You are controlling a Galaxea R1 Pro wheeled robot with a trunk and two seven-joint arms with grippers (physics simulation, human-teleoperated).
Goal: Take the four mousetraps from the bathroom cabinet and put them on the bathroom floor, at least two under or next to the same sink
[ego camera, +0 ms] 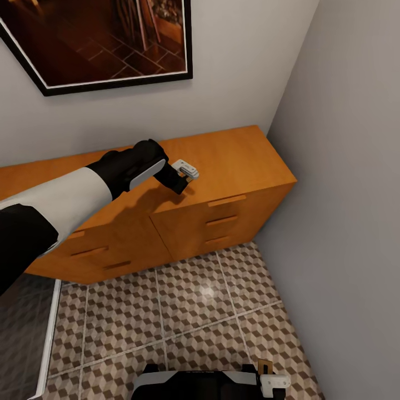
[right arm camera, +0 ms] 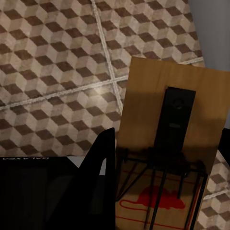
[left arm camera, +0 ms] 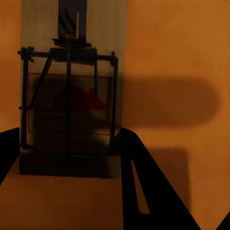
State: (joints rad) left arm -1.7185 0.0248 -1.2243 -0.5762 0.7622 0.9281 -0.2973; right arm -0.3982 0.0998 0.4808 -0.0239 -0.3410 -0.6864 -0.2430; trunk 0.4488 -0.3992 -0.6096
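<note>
Orange-brown wood of the cabinet (ego camera: pixel 233 161) runs flush to the right wall, its top bare around the left gripper (ego camera: pixel 186 173), which hovers near the front edge. In the left wrist view a mousetrap (left arm camera: pixel 72 96) is gripped between the fingers (left arm camera: pixel 143 191). The right gripper (ego camera: pixel 273 381) sits low by the robot's base, fingers closed on a second mousetrap (right arm camera: pixel 167 158) above the tiled floor (ego camera: pixel 194 300), which lies open before the drawers.
</note>
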